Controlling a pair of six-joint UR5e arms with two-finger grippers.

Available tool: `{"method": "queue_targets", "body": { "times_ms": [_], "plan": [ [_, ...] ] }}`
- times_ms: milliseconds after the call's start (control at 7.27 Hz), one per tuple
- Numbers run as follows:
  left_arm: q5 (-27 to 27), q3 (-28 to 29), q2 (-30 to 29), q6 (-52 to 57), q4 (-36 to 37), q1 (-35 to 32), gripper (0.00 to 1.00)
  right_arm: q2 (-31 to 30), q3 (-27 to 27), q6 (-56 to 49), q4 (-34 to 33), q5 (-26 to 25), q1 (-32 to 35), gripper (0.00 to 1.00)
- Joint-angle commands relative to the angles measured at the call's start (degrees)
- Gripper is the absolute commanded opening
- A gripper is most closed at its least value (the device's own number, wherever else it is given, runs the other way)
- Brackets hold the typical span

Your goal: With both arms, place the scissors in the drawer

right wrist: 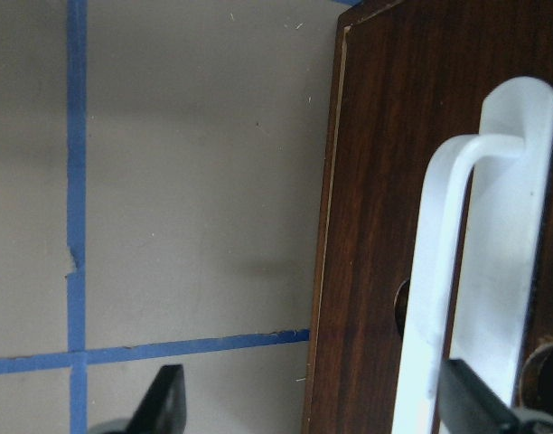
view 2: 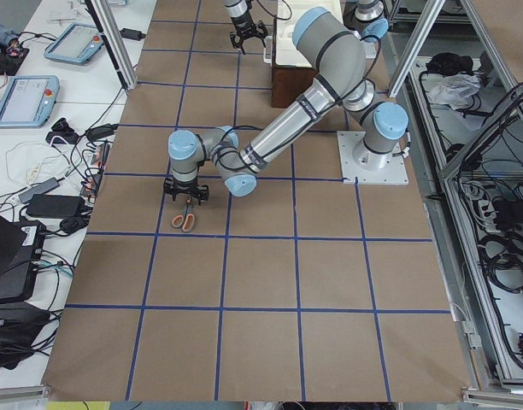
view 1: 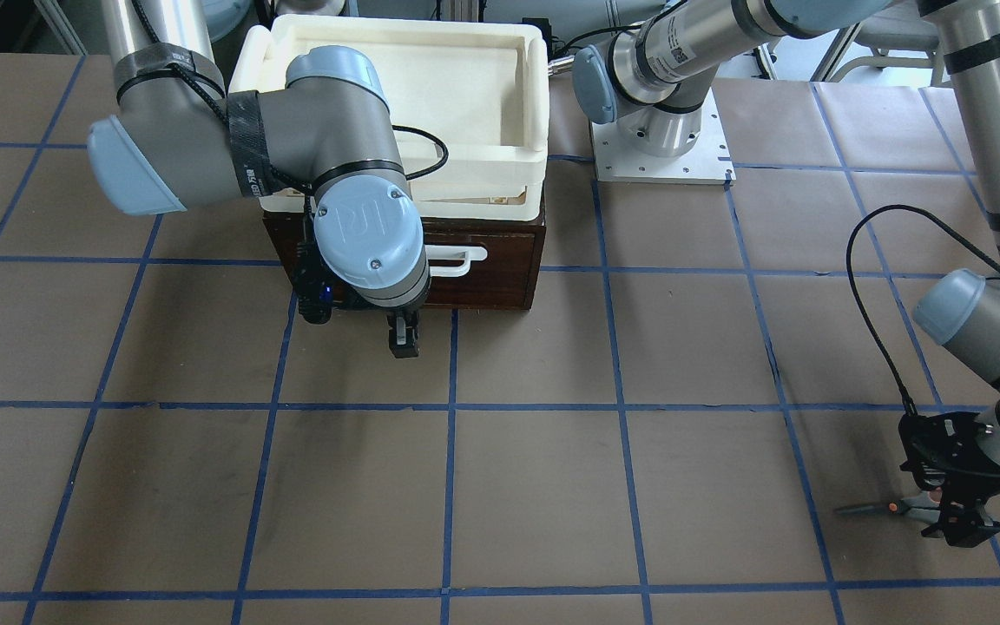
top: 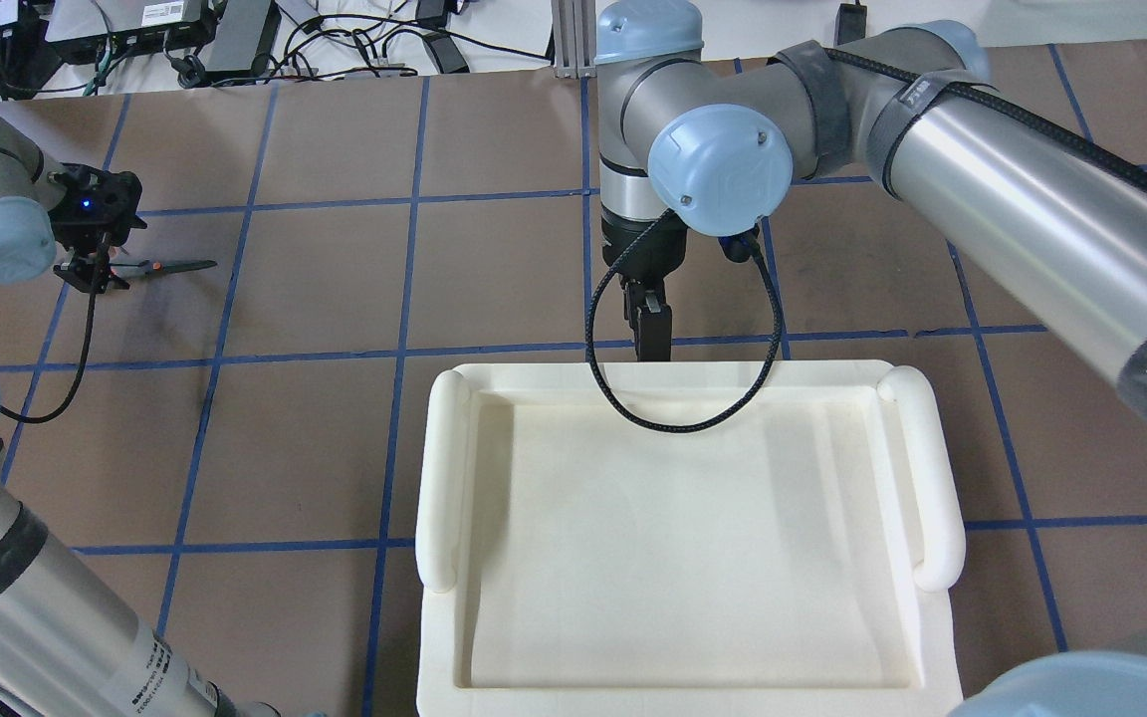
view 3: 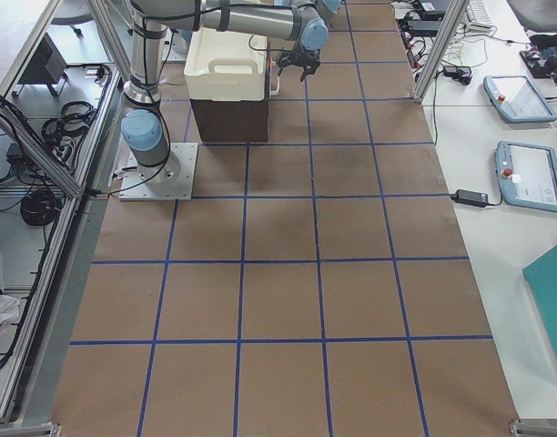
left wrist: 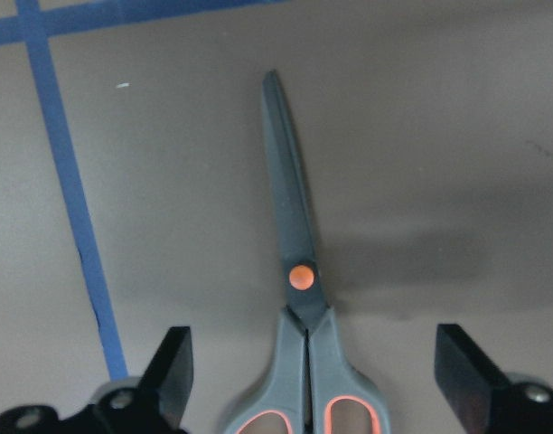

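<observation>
Grid-taped table (view 1: 535,486): scissors (left wrist: 296,235), drawer (view 1: 500,269)

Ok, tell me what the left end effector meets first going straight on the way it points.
Likely the scissors: the open left end effector points down with their handles between its fingers, though height is unclear.

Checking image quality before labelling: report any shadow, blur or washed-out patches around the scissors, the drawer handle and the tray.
Left wrist view: the scissors are sharp, with a soft shadow on the table to their right. Right wrist view: the drawer handle is close, bright and a bit blurred. Overhead view: the tray looks washed out.
</observation>
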Motion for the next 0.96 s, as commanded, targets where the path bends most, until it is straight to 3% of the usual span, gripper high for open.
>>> {"method": "queue_targets", "body": {
  "times_ms": [0,275,412,825],
  "plan": [
    [0.05,0.34,-1.5,0.06,-0.34,1.08,0.85,0.02,0.0,1.65,1.95,0.01,0.05,1.0],
    [0.14,0.34,-1.5,0.06,-0.52,1.17,0.78,0.11,0.09,2.71,2.48,0.88,0.05,1.0],
    [0.23,0.34,-1.85,0.06,-0.52,1.17,0.67,0.28,0.18,2.71,3.0,1.15,0.05,1.0],
    [-0.03,0.34,-2.11,-0.03,-0.52,1.17,0.61,1.51,0.18,2.71,3.01,1.15,0.05,1.0]
  ]
}}
